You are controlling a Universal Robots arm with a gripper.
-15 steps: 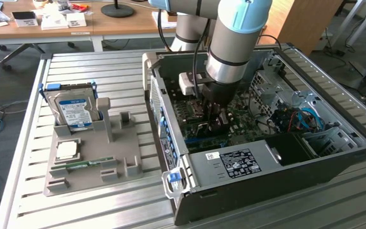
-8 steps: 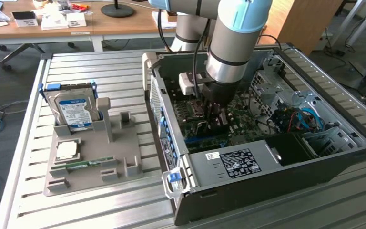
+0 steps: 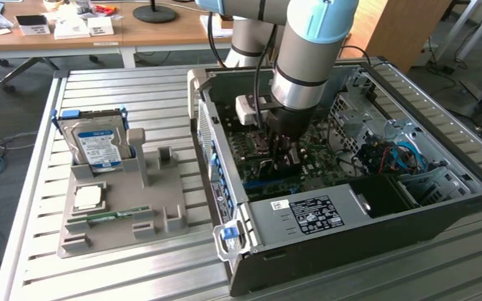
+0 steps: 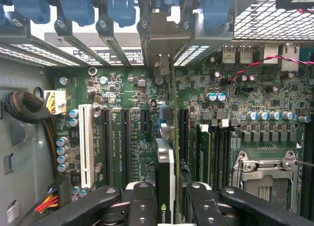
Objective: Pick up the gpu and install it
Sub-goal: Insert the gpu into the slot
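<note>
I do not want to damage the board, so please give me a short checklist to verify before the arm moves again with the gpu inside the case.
1. The gpu is between the fingers of the gripper: ok, the fingers sit on both sides of the card.
2. Card stands on edge along a motherboard slot: ok.
3. Silvery end bracket lines up with a rear opening: ok, it appears to.
4. Card edge fully seated in the slot: cannot tell, the contact is hidden.
5. Arm is inside the computer case: ok.
6. Hard drive remains in the holder outside: ok.
</note>
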